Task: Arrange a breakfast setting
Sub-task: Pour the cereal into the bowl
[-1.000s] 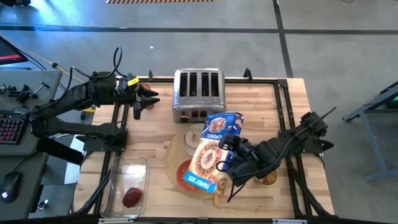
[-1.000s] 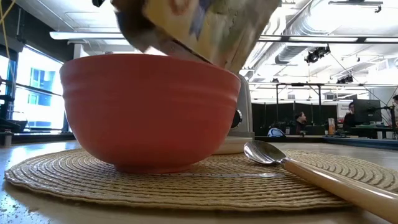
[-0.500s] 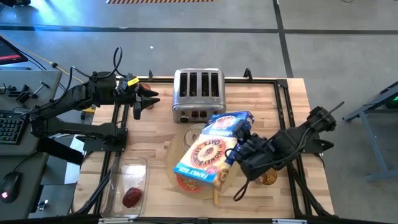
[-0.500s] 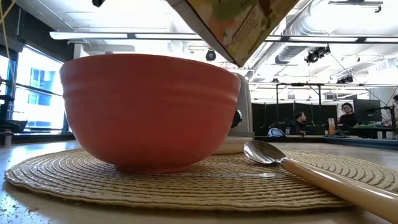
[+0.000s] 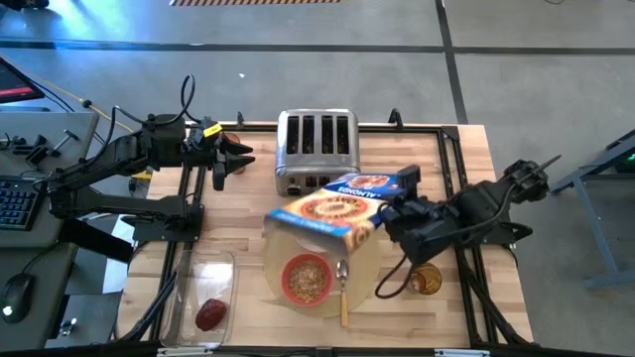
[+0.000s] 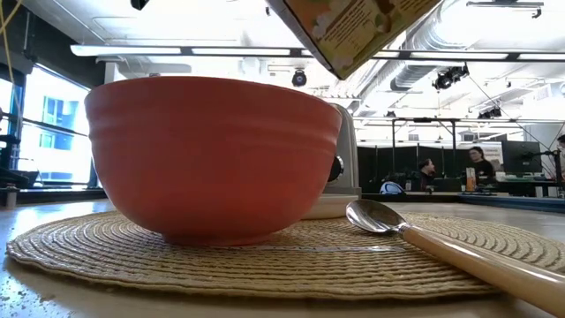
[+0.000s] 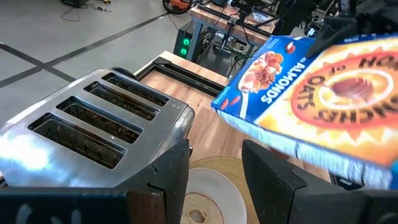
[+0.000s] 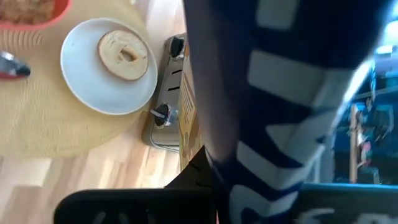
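Note:
My right gripper (image 5: 399, 205) is shut on a yellow and blue cereal box (image 5: 332, 206), held in the air above the small white plate (image 8: 109, 65) with the round toast slice (image 8: 127, 55). The red bowl (image 5: 306, 278), with cereal in it, stands on the round tan placemat (image 5: 362, 263). The wooden-handled spoon (image 5: 343, 290) lies beside it. My left gripper (image 5: 236, 159) waits open left of the toaster, touching nothing. The dark red fruit (image 5: 210, 314) lies in the clear tub (image 5: 203, 288). My right gripper holds the cereal box by its end toward the table's right (image 5: 385, 203), pinched between the two fingers. The fingers come slanting down from the table's right. The box is lifted clear and lies nearly flat with its front face up, its free end (image 5: 278, 220) toward the left.
The silver four-slot toaster (image 5: 317, 149) stands at the far middle, just behind the box. A small amber round object (image 5: 427, 281) sits right of the placemat. The tub is at the near left. People show in the room beyond (image 6: 481, 168).
My right gripper has risen and gone toward the table's far right, turning the cereal box from tipped steeply over the bowl to nearly level. The box has come off the bowl, whose cereal now shows, and hangs over the plate.

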Robot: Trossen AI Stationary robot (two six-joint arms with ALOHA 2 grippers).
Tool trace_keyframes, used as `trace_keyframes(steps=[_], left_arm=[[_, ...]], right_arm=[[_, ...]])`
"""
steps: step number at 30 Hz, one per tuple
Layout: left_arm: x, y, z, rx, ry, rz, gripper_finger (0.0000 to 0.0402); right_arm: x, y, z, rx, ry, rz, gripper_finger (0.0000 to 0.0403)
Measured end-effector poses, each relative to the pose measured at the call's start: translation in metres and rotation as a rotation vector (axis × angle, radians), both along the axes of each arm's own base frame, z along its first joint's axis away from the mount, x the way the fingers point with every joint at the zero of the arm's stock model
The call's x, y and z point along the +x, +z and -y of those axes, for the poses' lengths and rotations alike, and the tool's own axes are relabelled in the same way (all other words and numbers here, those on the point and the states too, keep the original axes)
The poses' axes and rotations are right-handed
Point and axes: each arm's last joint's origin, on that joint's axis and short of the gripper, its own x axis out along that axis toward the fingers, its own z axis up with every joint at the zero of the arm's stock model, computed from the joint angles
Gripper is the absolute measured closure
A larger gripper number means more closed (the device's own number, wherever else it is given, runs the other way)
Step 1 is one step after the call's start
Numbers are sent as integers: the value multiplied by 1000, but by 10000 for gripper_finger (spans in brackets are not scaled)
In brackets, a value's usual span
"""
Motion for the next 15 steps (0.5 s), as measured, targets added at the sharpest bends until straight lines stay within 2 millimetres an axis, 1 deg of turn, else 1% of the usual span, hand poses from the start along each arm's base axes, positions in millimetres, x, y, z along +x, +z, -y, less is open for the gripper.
trace_keyframes(steps=[6, 15], left_arm=[[0, 0, 0, 0, 0, 0, 264], [0, 0, 0, 0, 0, 0, 264]], right_arm=[[-5, 8, 13, 71, -121, 103, 403], [-13, 20, 41, 101, -299, 250, 403]])
